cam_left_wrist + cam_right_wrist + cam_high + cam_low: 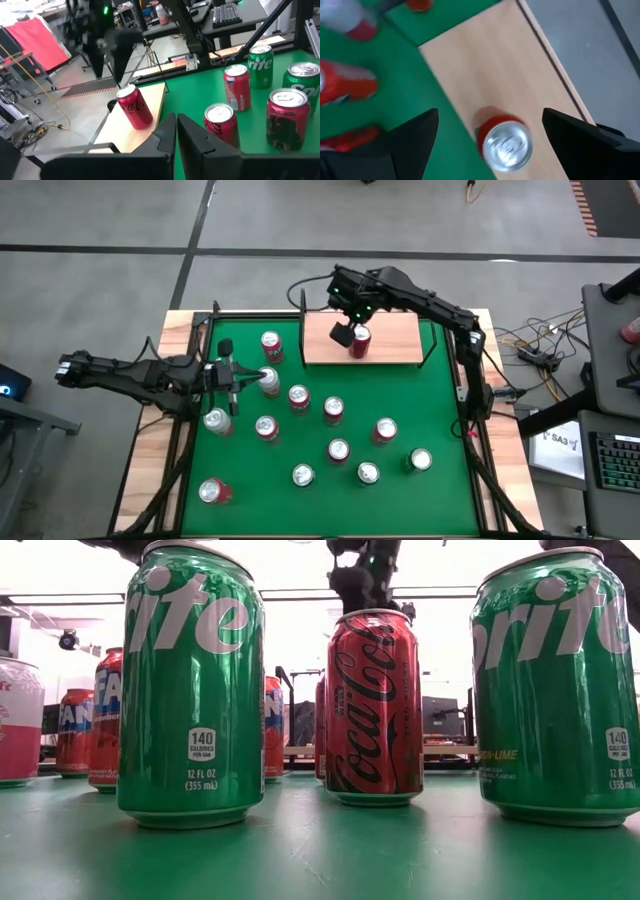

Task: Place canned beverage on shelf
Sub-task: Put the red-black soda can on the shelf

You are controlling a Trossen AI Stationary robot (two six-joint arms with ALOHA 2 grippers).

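Right wrist view: my right claw (487, 135) is spread wide, fingers well apart on either side of a red Coca-Cola can (504, 142), touching neither side that I can see. Can stands upright on the shelf (510, 70), near its edge toward the green worktop (385, 75). Long axis vertical; can sits directly below and between my fingers, so the next move looks like a straight lift away. High view puts the right claw (352, 328) over the shelf (395, 340) at the worktop's far side. Left claw (232, 376) pressed together, waiting well above the other cans. Shelf's black uprights hard to make out; wrist picture smeared.
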